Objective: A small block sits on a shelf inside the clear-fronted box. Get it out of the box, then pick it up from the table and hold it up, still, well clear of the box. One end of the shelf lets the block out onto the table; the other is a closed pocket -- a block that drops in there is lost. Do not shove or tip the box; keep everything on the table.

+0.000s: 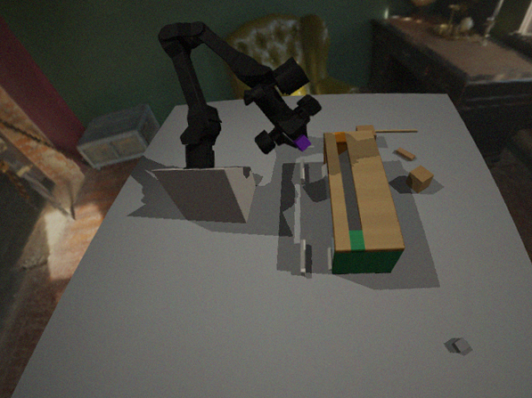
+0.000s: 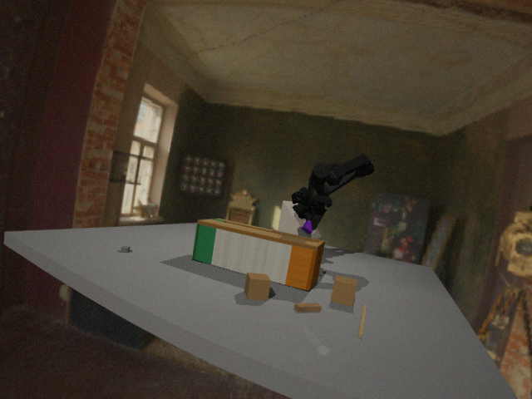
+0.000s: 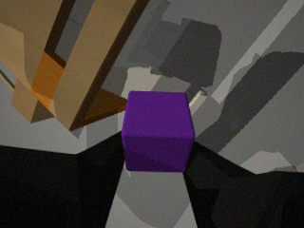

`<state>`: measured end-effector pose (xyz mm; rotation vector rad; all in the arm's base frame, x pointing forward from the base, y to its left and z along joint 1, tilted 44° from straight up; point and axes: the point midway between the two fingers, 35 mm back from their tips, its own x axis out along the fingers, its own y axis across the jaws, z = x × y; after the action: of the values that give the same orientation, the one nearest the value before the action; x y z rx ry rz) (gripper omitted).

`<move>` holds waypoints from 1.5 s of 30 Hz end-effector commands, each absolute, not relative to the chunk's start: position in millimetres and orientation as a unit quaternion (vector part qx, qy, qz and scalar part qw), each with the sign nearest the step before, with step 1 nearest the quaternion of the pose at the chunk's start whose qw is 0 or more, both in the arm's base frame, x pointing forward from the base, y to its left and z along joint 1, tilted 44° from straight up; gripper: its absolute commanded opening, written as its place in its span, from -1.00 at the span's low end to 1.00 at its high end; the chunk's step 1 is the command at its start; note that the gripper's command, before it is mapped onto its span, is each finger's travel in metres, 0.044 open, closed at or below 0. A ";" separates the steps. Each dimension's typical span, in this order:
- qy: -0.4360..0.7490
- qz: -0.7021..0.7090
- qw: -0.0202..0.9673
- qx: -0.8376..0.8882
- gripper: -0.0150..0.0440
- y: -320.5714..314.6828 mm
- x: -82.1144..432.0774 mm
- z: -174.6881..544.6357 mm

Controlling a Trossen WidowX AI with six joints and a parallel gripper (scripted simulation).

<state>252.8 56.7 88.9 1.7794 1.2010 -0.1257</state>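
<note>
In the top view, the purple block (image 1: 301, 143) (image 2: 307, 226) (image 3: 158, 130) is held in the air by the gripper (image 1: 295, 142) (image 2: 310, 223) (image 3: 154, 140), near the orange end of the box (image 1: 377, 200) (image 2: 251, 253) (image 3: 102, 57). From the exterior view, it is seen tilted beyond the box. In the wrist view, it is pinched by two flat sides, where it is best held; it looks light, stiff and hard to break, nearly a cube, so no long axis can be told.
</note>
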 end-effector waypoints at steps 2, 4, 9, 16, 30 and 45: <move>0.480 -0.093 0.398 0.776 -0.49 53.8 250.3 93.3; 0.476 -0.110 0.368 0.792 -0.49 52.9 249.4 94.0; 0.462 -0.150 0.288 0.825 -0.49 50.7 247.1 95.8; 0.437 -0.204 0.172 0.859 -0.49 47.8 243.8 98.3; 0.369 -0.299 -0.069 0.877 -0.49 42.4 237.4 103.7; 0.318 -0.346 -0.215 0.856 -0.49 39.3 233.6 107.2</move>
<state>234.0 39.5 105.1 3.1142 1.1640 -1.2579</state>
